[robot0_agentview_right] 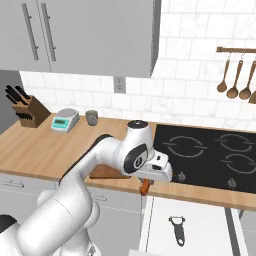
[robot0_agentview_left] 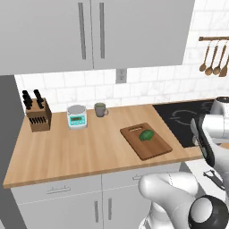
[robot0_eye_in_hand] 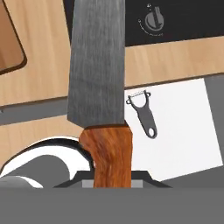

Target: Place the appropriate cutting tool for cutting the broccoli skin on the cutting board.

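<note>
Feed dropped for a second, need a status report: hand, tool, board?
Hand shut on the cutting tool, above the counter edge. Cutting board holds only the broccoli. Black peeler unused in the open drawer.

home kitchen, wood counter [robot0_agentview_left: 80, 152], black cooktop [robot0_agentview_right: 205, 155], hanging spoons [robot0_agentview_right: 235, 80], knife block [robot0_agentview_left: 39, 117]

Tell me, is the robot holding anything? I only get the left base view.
Observer: Yes. In the hand view the fingers clamp the orange wooden handle of a broad grey-bladed knife.
Operator: Is it over the brown wooden cutting board yet?
Observer: No. The cutting board lies off to one side of the blade, which points toward the black cooktop.
Operator: What's that black thing near my edge?
Observer: A black Y-shaped peeler lying flat on a white surface.
</note>
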Robot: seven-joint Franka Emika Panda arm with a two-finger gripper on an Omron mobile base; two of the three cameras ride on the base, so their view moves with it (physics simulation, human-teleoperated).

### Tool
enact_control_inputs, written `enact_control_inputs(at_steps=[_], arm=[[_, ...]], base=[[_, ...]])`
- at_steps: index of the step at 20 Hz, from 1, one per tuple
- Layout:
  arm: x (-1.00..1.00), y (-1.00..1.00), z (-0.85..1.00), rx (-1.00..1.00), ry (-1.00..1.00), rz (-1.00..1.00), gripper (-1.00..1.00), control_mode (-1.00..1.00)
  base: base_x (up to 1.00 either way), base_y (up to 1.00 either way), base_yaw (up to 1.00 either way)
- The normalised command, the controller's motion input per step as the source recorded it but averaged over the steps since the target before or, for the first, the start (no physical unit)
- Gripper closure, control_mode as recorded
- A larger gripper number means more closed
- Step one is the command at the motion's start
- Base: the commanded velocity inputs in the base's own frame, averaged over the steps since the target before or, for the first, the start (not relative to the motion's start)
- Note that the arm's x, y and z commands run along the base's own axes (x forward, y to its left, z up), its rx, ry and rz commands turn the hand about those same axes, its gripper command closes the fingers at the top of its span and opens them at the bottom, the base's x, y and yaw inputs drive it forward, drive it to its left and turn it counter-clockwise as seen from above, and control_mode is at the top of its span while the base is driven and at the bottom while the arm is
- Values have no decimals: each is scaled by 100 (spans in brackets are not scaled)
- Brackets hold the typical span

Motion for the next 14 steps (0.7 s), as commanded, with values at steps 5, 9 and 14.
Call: enact_control_inputs(at_steps=[5,9,14], arm=[[100,74,-20,0,-1,-10,100,-100],[99,44,-16,0,0,-12,100,-100],[81,20,-20,0,0,-12,100,-100]], base=[[0,0,0],[0,0,0],[0,0,0]])
